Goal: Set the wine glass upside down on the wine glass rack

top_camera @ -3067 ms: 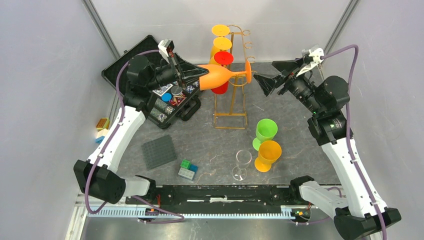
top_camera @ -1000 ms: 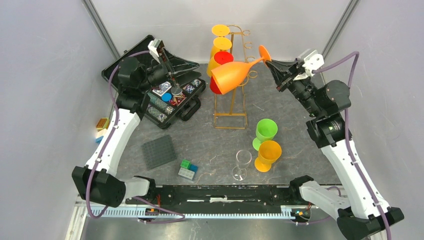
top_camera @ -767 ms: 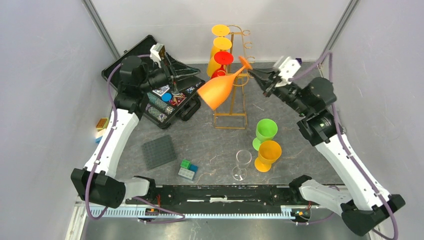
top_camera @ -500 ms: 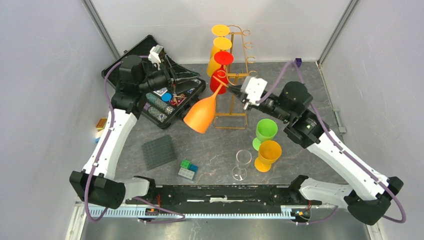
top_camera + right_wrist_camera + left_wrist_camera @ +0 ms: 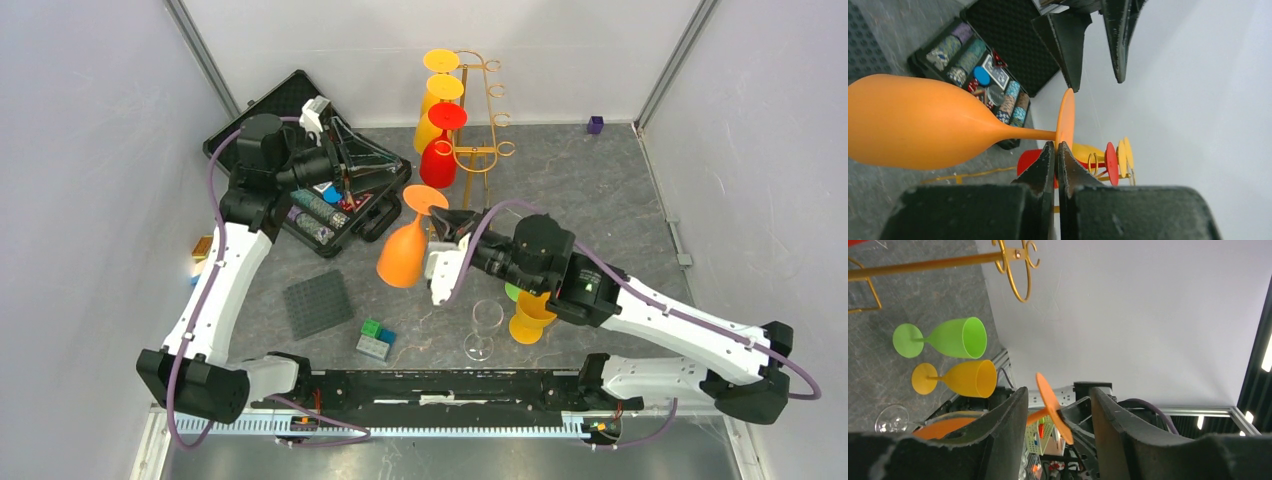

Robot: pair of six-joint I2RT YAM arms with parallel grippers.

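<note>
My right gripper [image 5: 441, 216] is shut on the edge of the flat foot of an orange wine glass [image 5: 402, 255], whose bowl hangs down and left in front of the wine glass rack [image 5: 480, 150]. In the right wrist view the gripper [image 5: 1055, 145] pinches the foot and the orange glass [image 5: 913, 122] stretches left. The gold rack carries a red glass [image 5: 440, 160] and yellow glasses [image 5: 437, 105] upside down. My left gripper [image 5: 383, 160] is open and empty over the black case. Beyond the left gripper [image 5: 1055, 412], the orange foot [image 5: 1050, 405] shows in its gap, untouched.
An open black case of poker chips [image 5: 330, 205] lies at the back left. A grey studded plate [image 5: 317, 303] and small bricks [image 5: 375, 340] lie at the near left. A clear glass [image 5: 484, 328], an orange-yellow glass [image 5: 528, 318] and a green glass [image 5: 955, 337] stand under my right arm.
My right arm has swung the orange glass down and left, in front of the rack. The left arm has hardly moved.
</note>
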